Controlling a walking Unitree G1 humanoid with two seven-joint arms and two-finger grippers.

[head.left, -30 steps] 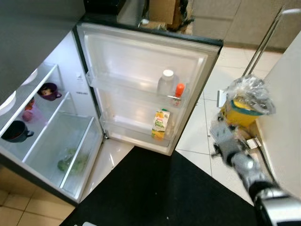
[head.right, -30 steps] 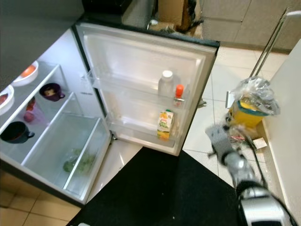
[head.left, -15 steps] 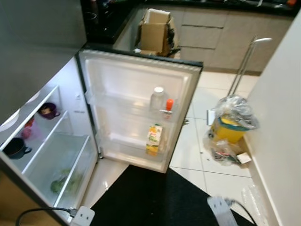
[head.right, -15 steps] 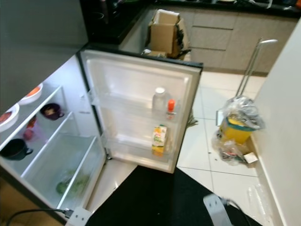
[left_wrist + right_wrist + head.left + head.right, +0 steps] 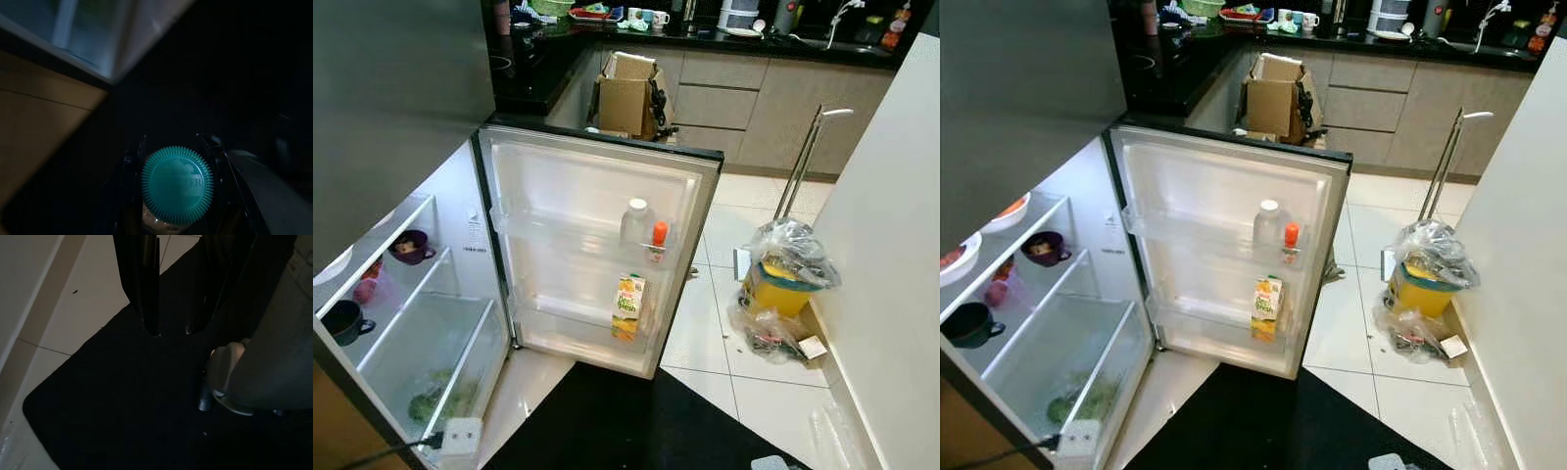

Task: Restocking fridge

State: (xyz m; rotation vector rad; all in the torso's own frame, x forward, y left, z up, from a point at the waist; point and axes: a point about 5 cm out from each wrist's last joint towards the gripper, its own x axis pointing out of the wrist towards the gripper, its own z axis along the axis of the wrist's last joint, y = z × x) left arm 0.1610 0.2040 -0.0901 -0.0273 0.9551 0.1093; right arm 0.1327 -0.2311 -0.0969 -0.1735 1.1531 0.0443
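Observation:
The fridge stands open, its door [image 5: 597, 196] swung towards me. The door shelves hold a clear bottle with a white cap [image 5: 634, 223], a small orange-capped bottle [image 5: 658, 238] and a juice carton [image 5: 626, 307]. Inside on the left are a purple cup [image 5: 409, 247], a pink cup [image 5: 367, 289], a dark mug [image 5: 342, 321] and greens in the bottom drawer [image 5: 435, 397]. In the dark left wrist view my left gripper [image 5: 177, 188] is shut on a bottle with a teal ribbed cap [image 5: 177, 185]. My right gripper [image 5: 171, 332] hangs open over the black mat [image 5: 122, 396], holding nothing.
The black mat [image 5: 636, 421] lies before the fridge. A yellow bin under a plastic bag [image 5: 785, 274] stands by the white wall [image 5: 891, 245] on the right. A cardboard box [image 5: 626, 93] and kitchen cabinets [image 5: 754, 98] are behind the door. A white block with a cable [image 5: 460, 436] sits lower left.
The whole picture has shifted: the camera now looks higher and farther into the kitchen. My right arm, raised at the right a second ago, has dropped to the bottom edge.

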